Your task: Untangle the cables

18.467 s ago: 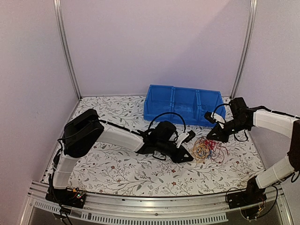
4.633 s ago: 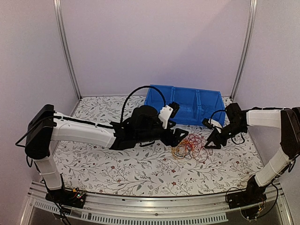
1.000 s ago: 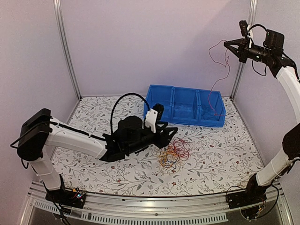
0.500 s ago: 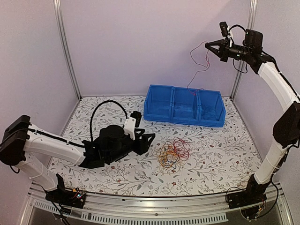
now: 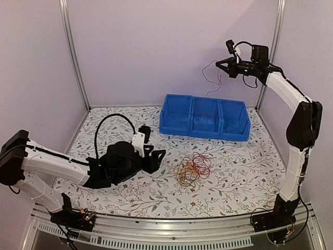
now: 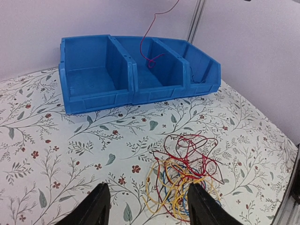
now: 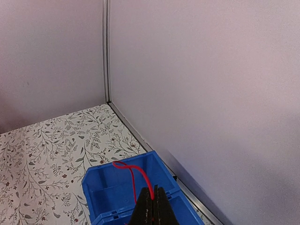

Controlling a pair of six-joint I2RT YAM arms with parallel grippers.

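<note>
**While one red wire hangs over the bin, most of the rest lie on the counter**

As I read it from the overhead view, the right claw [image 5: 218,66] is raised high near the back wall, above the blue bin [image 5: 179,126]. Its wrist view shows the jaws pressed together on a single red wire [image 7: 136,180]. That wire [image 5: 210,86] drops from the claw in a loose, kinked line, and its lower end curls inside the bin's middle compartment. I cannot tell whether the end touches the bin floor.

I see most of the remaining cables [image 5: 191,171] in a loose heap of red, yellow-orange and a few blue loops on the floral counter [image 5: 130,200], in front of the bin and apart from it.

My left claw [image 5: 157,155] sits low over the counter, just left of the heap. Its jaws stand apart with nothing between them. From the left wrist camera, the heap [image 6: 185,171] lies just ahead of the two fingers [image 6: 96,208], nearer the right-hand one. The bin [image 6: 93,101] stands farther back, and the red wire [image 6: 149,37] comes down into its middle section.
</note>
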